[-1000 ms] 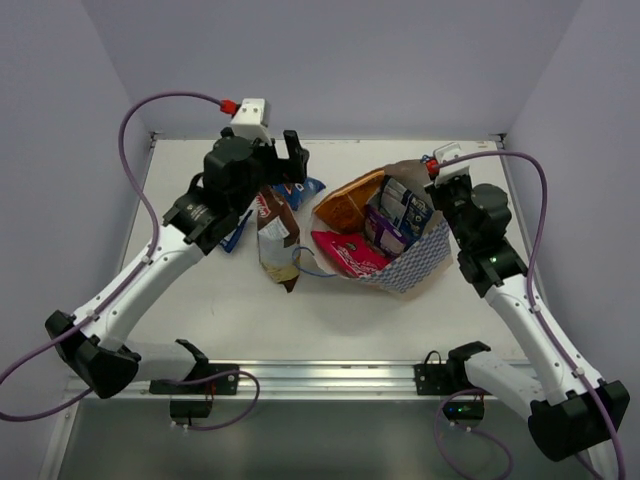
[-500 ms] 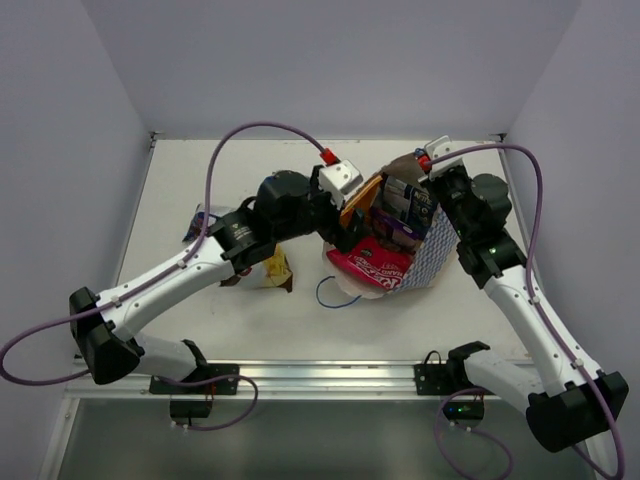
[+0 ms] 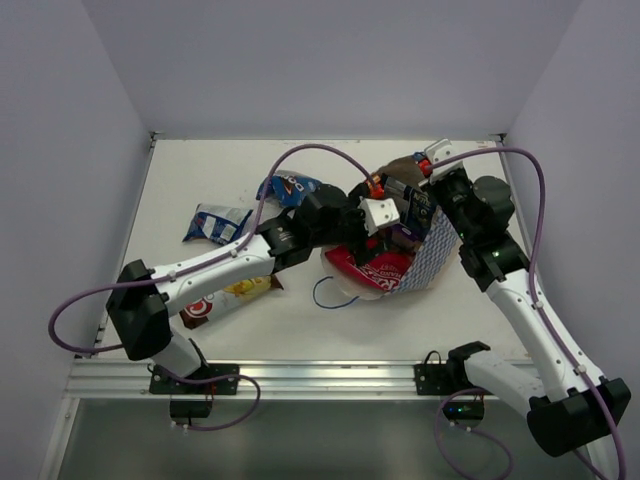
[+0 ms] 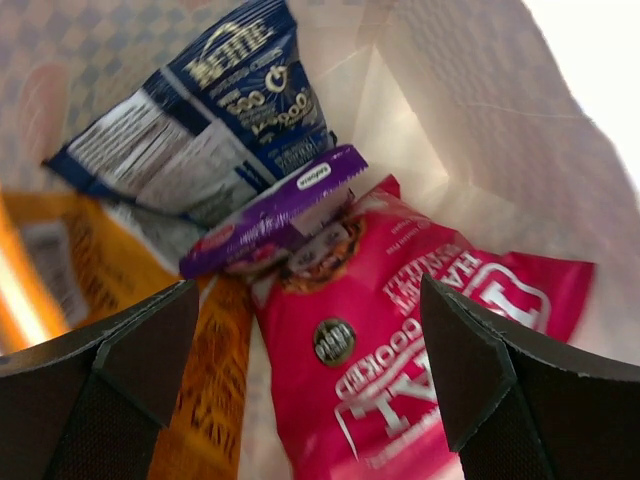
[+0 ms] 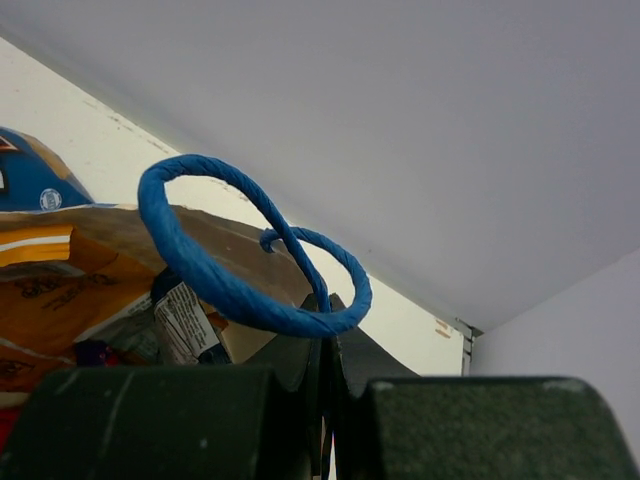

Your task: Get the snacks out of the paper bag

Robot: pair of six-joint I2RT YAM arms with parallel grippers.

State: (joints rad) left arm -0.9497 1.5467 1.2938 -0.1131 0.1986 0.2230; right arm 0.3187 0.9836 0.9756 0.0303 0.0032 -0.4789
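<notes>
Snacks, from the overhead camera: where are they?
— Three lie out on the white desk (image 3: 300, 335). A glossy blue packet (image 3: 290, 187) is by the far edge and a crinkly blue-white packet (image 3: 215, 222) lies toward the left edge. A larger red-brown chips bag (image 3: 208, 305) sits toward the near left corner, partly under the left arm, its long axis slanting from that corner toward the middle. The rest sit in the boxy blue-and-white checkered paper bag (image 3: 428, 255), right of centre, near the right edge.

Which way does it face, and what room is there?
— It leans, mouth up and toward the left edge. Bare desk runs along the near edge, where a loose dark blue cord loop (image 3: 330, 293) lies. The left gripper (image 3: 368, 238) is in the mouth. The right gripper (image 3: 428, 180) is at the far rim.

Left wrist?
— Black fingers (image 4: 110, 400) are spread wide with nothing between them, inside cream walls. Below lies a pink-red packet (image 4: 400, 340), with a purple packet (image 4: 275, 210) slanting across its top. A dark blue packet (image 4: 220, 110) lies beyond, and an orange packet (image 4: 60, 260) is along the left side.

Right wrist?
— The fingers are pressed together on a dark blue cord handle (image 5: 250, 275), which loops above them.
</notes>
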